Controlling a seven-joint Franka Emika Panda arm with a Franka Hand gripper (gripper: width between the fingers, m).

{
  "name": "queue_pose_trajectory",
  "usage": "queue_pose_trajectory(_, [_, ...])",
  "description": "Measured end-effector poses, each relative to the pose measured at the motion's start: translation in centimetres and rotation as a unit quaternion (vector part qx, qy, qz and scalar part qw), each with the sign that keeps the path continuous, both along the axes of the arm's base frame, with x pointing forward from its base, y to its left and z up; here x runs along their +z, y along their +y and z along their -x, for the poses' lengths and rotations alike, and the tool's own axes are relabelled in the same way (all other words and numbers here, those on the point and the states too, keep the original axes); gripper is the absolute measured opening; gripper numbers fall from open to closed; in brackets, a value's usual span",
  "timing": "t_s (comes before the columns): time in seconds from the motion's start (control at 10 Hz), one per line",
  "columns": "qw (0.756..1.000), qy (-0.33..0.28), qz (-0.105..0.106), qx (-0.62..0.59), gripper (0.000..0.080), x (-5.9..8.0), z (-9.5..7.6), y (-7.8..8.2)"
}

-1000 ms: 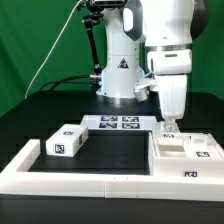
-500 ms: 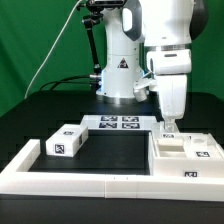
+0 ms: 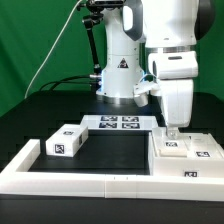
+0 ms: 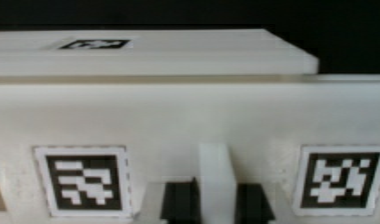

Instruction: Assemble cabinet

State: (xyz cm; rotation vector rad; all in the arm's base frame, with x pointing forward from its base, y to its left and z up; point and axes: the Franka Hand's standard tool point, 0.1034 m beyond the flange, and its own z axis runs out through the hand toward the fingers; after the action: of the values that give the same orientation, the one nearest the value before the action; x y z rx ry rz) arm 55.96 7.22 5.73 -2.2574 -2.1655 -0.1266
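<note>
The white cabinet body (image 3: pixel 186 152) lies on the table at the exterior view's right, inside the border frame. It carries small black-and-white tags. My gripper (image 3: pixel 172 131) is lowered onto its upper edge. In the wrist view the two dark fingers (image 4: pixel 178 202) press from either side on a thin upright white handle on the cabinet body, between two tags, so my gripper (image 4: pixel 217 205) is shut on that handle. A separate white block piece (image 3: pixel 65 142) with tags lies apart at the exterior view's left.
The marker board (image 3: pixel 113 124) lies flat in front of the robot base. The long low white border frame (image 3: pixel 80 181) runs along the front and sides. Behind are the robot base (image 3: pixel 118 75), black cables and a green backdrop.
My gripper has moved a little towards the exterior view's front, staying on the cabinet body. The block piece at the left has not moved.
</note>
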Motion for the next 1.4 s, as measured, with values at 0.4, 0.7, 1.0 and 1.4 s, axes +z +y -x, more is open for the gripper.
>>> queue_pose_trajectory(0.4, [1.0, -0.003, -0.003, -0.006, 0.0071, 0.1, -2.6, -0.2])
queue_pose_trajectory(0.7, [1.0, 0.003, -0.001, -0.003, 0.0071, 0.0, -3.0, -0.2])
queue_pose_trajectory(1.0, [0.999, 0.034, 0.006, 0.01, 0.0071, -0.2, -3.1, -0.3])
queue_pose_trajectory(1.4, [0.999, 0.028, 0.008, 0.015, 0.0322, 0.4, -3.3, 0.0])
